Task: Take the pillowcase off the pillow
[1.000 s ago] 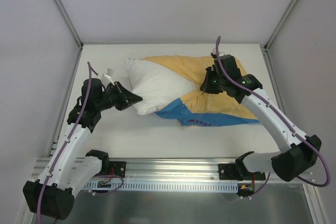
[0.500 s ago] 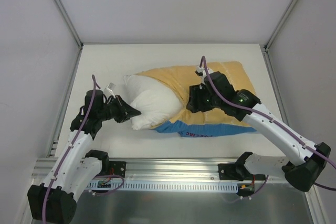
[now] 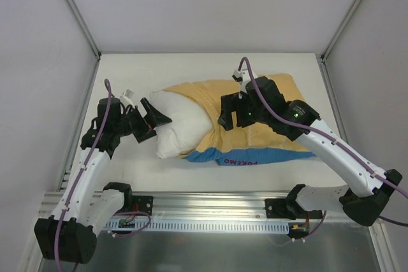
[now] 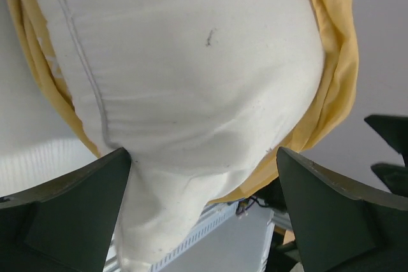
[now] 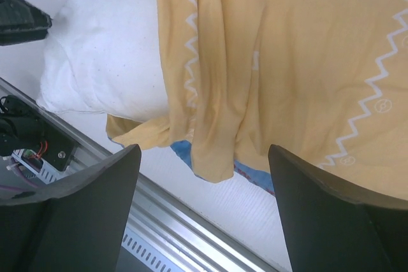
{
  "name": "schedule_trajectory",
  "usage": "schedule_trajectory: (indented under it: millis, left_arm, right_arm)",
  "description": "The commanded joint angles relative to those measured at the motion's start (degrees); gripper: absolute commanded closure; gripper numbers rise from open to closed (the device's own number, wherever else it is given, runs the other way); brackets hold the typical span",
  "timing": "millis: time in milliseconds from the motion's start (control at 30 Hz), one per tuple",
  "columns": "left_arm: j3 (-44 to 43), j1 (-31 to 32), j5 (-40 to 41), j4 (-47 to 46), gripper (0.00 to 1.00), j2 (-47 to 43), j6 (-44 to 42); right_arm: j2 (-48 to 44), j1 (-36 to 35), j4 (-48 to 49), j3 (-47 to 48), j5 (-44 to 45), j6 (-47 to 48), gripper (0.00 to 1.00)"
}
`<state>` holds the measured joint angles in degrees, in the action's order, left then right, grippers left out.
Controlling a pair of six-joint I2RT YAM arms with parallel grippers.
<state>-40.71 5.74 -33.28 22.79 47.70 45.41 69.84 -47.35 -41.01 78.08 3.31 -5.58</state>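
Note:
The white pillow (image 3: 182, 122) lies on the table with its left half bare, its right half inside the yellow-orange pillowcase (image 3: 271, 109). A strip of the case's blue face with red lettering (image 3: 245, 157) shows along the near edge. My left gripper (image 3: 155, 125) is open at the pillow's left corner. In the left wrist view the pillow (image 4: 191, 74) bulges between the spread fingers (image 4: 76, 208) without being pinched. My right gripper (image 3: 231, 118) hangs open over the case's bunched opening. Loose yellow folds (image 5: 217, 113) hang between its fingers, untouched.
A slotted aluminium rail (image 3: 210, 207) with both arm bases runs along the near edge. White enclosure walls and frame posts (image 3: 75, 11) close in the table on the left, back and right. Bare white table (image 3: 146, 68) shows behind and left of the pillow.
Both grippers have opened, the left letting go of the pillow's corner and the right letting go of the pillowcase. The right arm has moved left, and the case's opening has slid further left over the pillow.

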Motion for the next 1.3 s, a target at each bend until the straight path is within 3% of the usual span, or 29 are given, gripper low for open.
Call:
schedule_trajectory:
  millis: [0,200,433,600,800,867,900,933,967,1267]
  left_arm:
    - [-5.43,-2.74,4.26,-0.99,0.02,4.41,-1.81]
    - [-9.30,-5.39,5.77,-0.90,0.01,13.63,-2.08]
    - [-11.84,-8.81,5.60,-2.57,0.01,18.47,-4.19]
    - [-13.96,-8.64,-4.15,-10.37,0.01,27.60,-4.63]
    - [-12.46,-6.01,-7.24,-17.67,0.01,35.79,-2.61]
    - [-12.46,-4.26,-7.94,-20.05,0.11,37.54,-1.73]
    - [-12.47,-3.72,-8.81,-21.11,0.25,38.07,-1.29]
    - [-12.81,-2.67,-9.00,-21.90,0.77,38.60,-0.59]
    - [-12.90,-2.14,-9.17,-21.91,1.00,39.39,-0.24]
    - [-2.72,6.21,-8.12,-25.48,1.00,27.38,3.10]
  right_arm:
    - [1.34,-0.63,-1.87,4.70,1.70,2.33,0.14]
    - [9.85,-3.79,-7.40,15.59,4.42,5.06,0.13]
    - [19.95,-5.55,-10.13,26.93,4.69,8.21,0.12]
    - [30.07,-8.45,-17.34,41.59,9.16,9.71,0.11]
    - [35.53,-8.90,-15.59,45.31,8.29,9.98,0.09]
    - [38.24,-8.81,-16.20,48.03,8.73,9.89,0.09]
    - [38.96,-8.90,-16.20,48.65,9.16,10.07,0.09]
    - [39.66,-8.90,-16.20,49.96,10.30,10.24,0.09]
    - [41.06,-8.81,-16.03,50.58,10.92,10.33,0.09]
    - [46.87,-8.19,-16.03,55.77,11.63,13.14,0.13]
